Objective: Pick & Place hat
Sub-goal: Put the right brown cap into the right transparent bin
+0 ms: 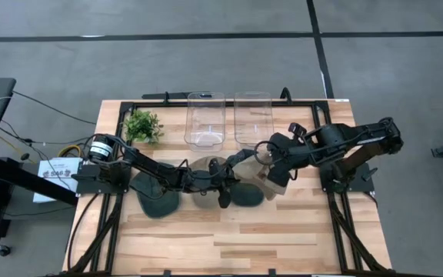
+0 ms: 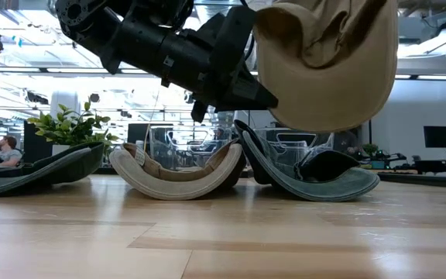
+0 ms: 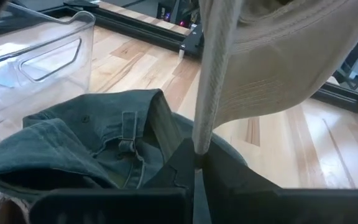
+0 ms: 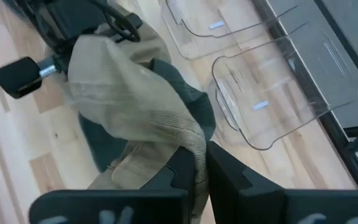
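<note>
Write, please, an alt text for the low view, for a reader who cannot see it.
A tan hat hangs in the air above the wooden table, with a dark robot arm reaching to it. Beneath, a second tan hat and a dark green hat lie upturned.

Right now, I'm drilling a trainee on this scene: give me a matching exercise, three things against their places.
Things: 1 tan hat; 2 plant; 3 clear bins.
Places: a far left corner of the table; b side by side at the table's far edge; c lifted above the table.
Pairs: 1-c, 2-a, 3-b.
</note>
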You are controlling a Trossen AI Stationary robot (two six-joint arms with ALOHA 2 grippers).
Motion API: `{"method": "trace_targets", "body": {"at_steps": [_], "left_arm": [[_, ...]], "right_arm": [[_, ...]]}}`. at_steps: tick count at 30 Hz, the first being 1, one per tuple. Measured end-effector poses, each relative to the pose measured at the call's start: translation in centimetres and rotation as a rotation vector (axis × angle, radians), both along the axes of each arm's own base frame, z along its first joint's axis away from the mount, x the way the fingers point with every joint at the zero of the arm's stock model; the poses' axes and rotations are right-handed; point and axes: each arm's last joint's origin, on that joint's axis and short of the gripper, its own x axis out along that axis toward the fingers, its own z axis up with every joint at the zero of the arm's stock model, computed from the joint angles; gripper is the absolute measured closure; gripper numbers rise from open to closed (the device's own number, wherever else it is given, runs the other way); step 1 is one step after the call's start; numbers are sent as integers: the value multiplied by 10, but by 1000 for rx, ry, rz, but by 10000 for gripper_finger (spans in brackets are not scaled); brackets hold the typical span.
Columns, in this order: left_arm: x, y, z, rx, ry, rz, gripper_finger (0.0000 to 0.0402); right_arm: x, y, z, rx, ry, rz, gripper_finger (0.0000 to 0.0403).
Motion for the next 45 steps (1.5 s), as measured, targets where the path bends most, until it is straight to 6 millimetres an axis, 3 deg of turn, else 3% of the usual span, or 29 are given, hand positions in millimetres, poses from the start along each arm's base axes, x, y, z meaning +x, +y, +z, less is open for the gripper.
{"method": "trace_targets", "body": {"at_steps": [17,27,30,38,45], "left_arm": [[0,0,-1,-2,5,0,389],[0,0,0,-4,1,0,389],[0,0,0,-4,0,0,388],[0,0,0,-4,-1,0,388],[-1,-1,3,-10,-12,0,388]], "right_arm": [[0,1,1,33,2,18,335],[1,2,1,34,0,31,198],[1,1,1,9,-1,21,173],[1,3,-9,53,61,43,187],[6,-1,-17,34,65,31,247]]}}
